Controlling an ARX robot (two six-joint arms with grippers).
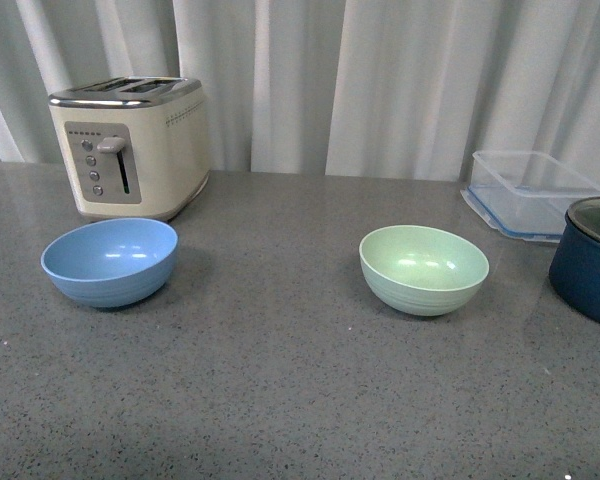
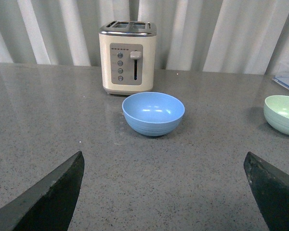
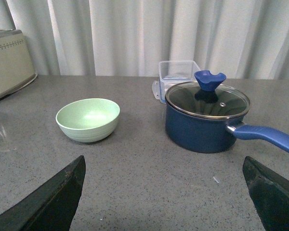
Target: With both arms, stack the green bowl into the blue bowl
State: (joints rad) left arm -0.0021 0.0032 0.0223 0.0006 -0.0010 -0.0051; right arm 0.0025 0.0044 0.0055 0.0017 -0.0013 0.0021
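The blue bowl sits upright and empty on the grey table, left of centre, in front of the toaster. The green bowl sits upright and empty to the right of centre, well apart from it. Neither arm shows in the front view. In the left wrist view my left gripper is open and empty, with the blue bowl ahead between its fingers and the green bowl at the edge. In the right wrist view my right gripper is open and empty, with the green bowl ahead.
A cream toaster stands at the back left. A clear plastic container and a dark navy pot with a glass lid and long handle stand at the right, close to the green bowl. White curtains hang behind the table.
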